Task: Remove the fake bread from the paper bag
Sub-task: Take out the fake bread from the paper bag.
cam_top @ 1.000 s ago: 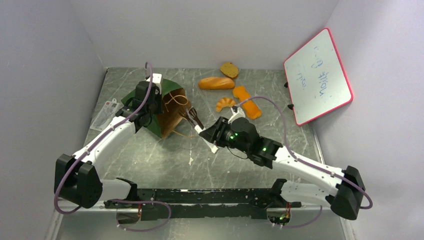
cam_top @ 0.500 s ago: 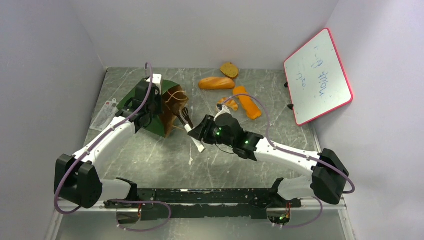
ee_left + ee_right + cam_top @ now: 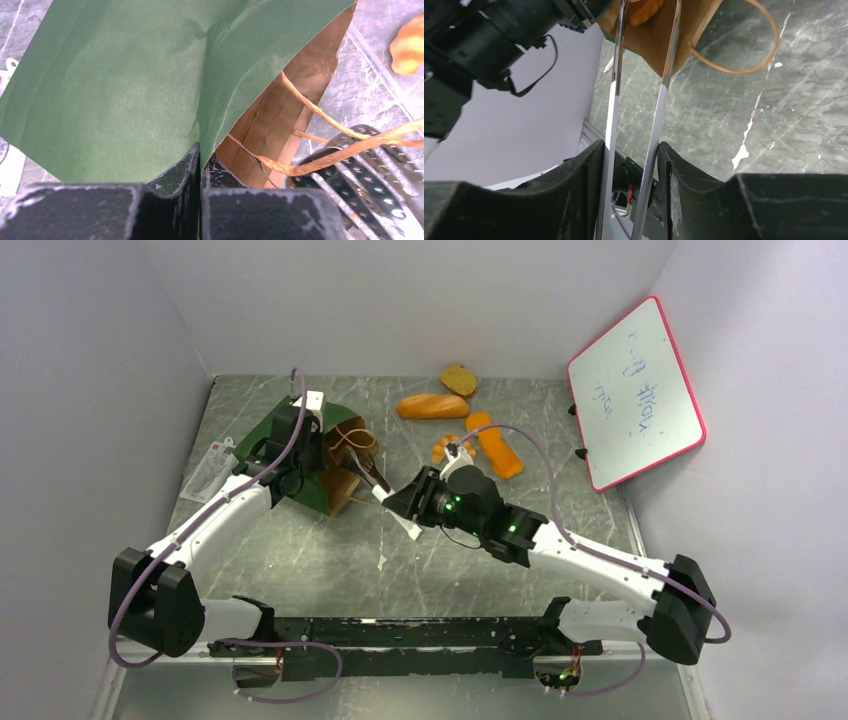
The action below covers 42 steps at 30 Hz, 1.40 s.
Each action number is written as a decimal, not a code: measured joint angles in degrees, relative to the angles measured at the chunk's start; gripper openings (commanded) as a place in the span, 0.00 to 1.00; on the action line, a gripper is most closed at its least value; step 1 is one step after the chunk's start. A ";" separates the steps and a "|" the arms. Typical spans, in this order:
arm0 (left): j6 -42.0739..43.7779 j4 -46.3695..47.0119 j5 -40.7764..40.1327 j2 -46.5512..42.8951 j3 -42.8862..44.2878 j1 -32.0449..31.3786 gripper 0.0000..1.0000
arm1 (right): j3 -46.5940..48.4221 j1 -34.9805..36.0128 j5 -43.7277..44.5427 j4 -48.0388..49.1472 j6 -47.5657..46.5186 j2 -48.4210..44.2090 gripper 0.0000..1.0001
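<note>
Left claw (image 3: 200,161) is pressed together, pinching the green wall of the paper bag (image 3: 125,90) at its mouth edge. The bag is tipped on the table (image 3: 330,550), brown inside facing the right claw (image 3: 629,155). Right claw is clamped on silver tweezers (image 3: 657,115), which run straight ahead of it into the bag mouth. One orange bread piece (image 3: 644,12) sits between the tweezer arms inside the bag; can't tell if it's gripped. Out of the bag, behind the right claw: croissant (image 3: 441,449), long flat piece (image 3: 497,448), loaf (image 3: 433,406), speckled slice (image 3: 459,379).
</note>
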 measured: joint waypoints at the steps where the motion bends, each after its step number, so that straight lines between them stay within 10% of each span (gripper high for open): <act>1: -0.11 0.02 0.00 0.00 0.00 0.00 0.07 | -0.02 0.00 0.17 -0.39 -0.07 -1.05 0.44; 18: -0.66 0.74 0.74 -0.42 -0.22 0.00 0.07 | -0.52 0.15 -1.53 0.07 -0.55 1.86 0.44; 42: -0.46 -0.42 5.70 -4.87 -2.27 0.00 0.07 | 12.04 0.31 -2.84 14.12 -0.96 30.95 0.45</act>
